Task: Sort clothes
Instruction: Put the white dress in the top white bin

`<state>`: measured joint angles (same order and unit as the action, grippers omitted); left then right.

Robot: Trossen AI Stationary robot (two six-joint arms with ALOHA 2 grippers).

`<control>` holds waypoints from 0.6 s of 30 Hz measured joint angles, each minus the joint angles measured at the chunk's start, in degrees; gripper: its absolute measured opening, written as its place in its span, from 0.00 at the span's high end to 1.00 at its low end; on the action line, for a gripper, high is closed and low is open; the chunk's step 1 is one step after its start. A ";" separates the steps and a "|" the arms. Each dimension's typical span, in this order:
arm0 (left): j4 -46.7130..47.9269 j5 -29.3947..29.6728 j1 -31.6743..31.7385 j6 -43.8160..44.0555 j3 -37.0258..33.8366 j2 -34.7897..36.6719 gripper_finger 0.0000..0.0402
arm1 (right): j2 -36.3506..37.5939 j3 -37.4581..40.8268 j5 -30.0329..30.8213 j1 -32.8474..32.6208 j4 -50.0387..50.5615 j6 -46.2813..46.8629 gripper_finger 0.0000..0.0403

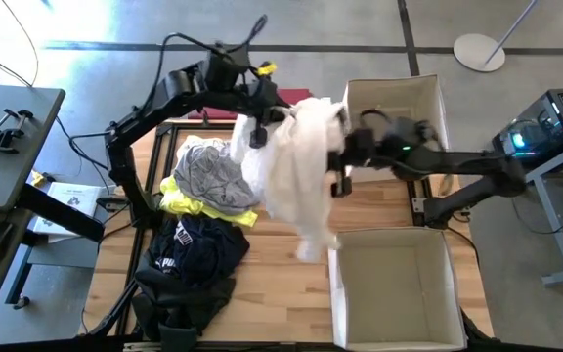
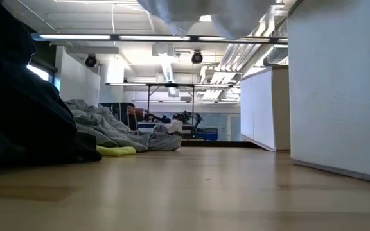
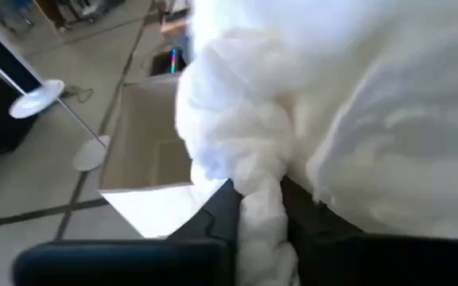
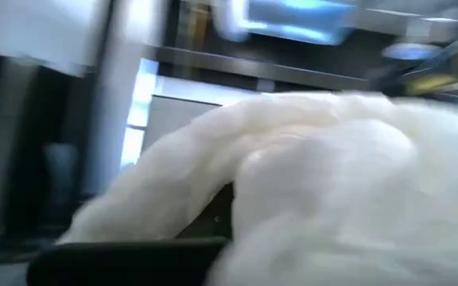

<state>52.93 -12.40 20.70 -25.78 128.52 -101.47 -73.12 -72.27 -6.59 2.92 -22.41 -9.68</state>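
Note:
A white garment (image 1: 296, 161) hangs in the air over the table's middle, between my two grippers; its lower hem (image 2: 204, 16) shows at the top of the low view, clear of the table. My left gripper (image 1: 259, 132) is shut on its left part, my right gripper (image 1: 338, 166) on its right part. To the left, more clothes lie in a heap on the table: a grey one (image 1: 213, 176), a neon yellow one (image 1: 198, 205) and a black one with a white Puma logo (image 1: 198, 249). My left gripper pinches a bunched, rope-like fold of the white garment (image 3: 262, 208) between its two fingers (image 3: 221, 214), coming from the table's left side and slanting down. The cloth billows out beyond the fingers and hangs clear of the table. My right gripper comes at the white garment from the table's right, about level. The cloth (image 4: 316, 183) drapes over the gripper and hides nearly all of the fingers (image 4: 219, 208), so which part it has cannot be told. The garment hangs clear of the table.
One open white cardboard box (image 1: 428, 93) stands at the far right of the table, another (image 1: 399, 240) at the near right; a box wall (image 2: 339, 90) fills the right of the low view. Bare wood lies between the heap and the boxes.

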 joint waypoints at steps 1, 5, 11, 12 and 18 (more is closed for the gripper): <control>-0.73 -0.17 0.25 0.02 -0.97 0.04 0.86 | 1.82 0.02 3.46 -0.34 1.71 -1.46 0.93; -1.74 0.16 2.58 0.92 -4.09 0.11 0.72 | 9.25 0.03 15.52 -1.17 5.87 -6.72 0.98; -2.61 1.22 6.21 3.10 -6.35 0.07 0.57 | 18.09 0.02 34.08 0.45 4.24 -16.82 0.99; -2.75 2.09 6.70 3.17 -6.35 0.07 0.56 | 19.29 0.02 35.76 1.18 3.78 -18.03 0.99; -3.09 5.77 7.56 3.17 -6.33 0.17 0.55 | 23.19 -0.04 40.18 8.61 2.67 -20.38 0.99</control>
<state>49.84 -6.63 28.27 -22.61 122.19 -101.30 -49.92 -72.31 33.59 11.53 -19.75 -30.06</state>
